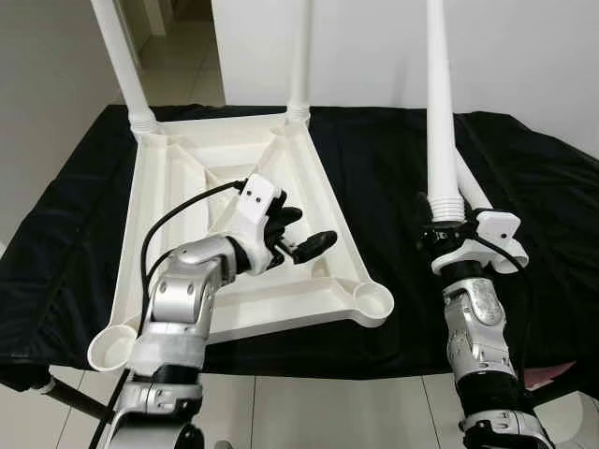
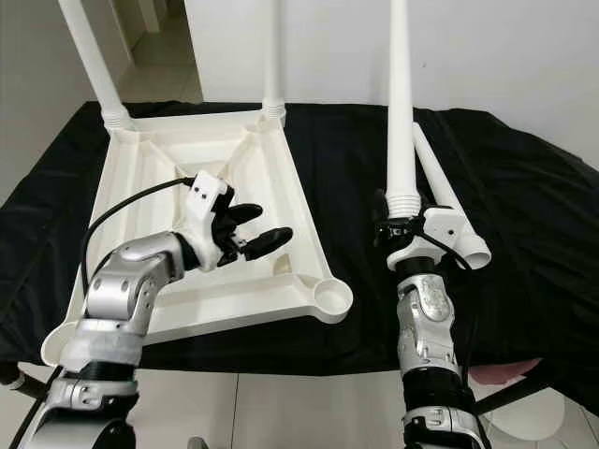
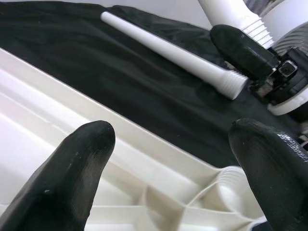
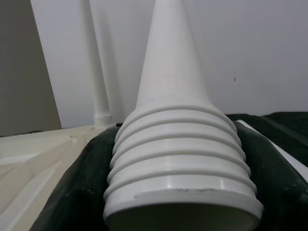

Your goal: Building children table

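Two legs [image 1: 120, 58] screwed into one tabletop [image 1: 159, 201], right tool [image 1: 440, 236] pinching a third [image 1: 440, 103] (upright), a fourth [image 2: 445, 201] lying loose, left tool [image 1: 301, 234] spread.

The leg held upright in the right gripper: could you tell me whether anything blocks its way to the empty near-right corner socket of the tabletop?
Nothing visible does. The right gripper holds the leg upright; only bare black cloth lies between it and the socket. The left gripper hovers open over the tabletop, beside that path.

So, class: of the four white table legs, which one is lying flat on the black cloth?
The loose leg beside the right gripper; two stand screwed in, one is held upright.
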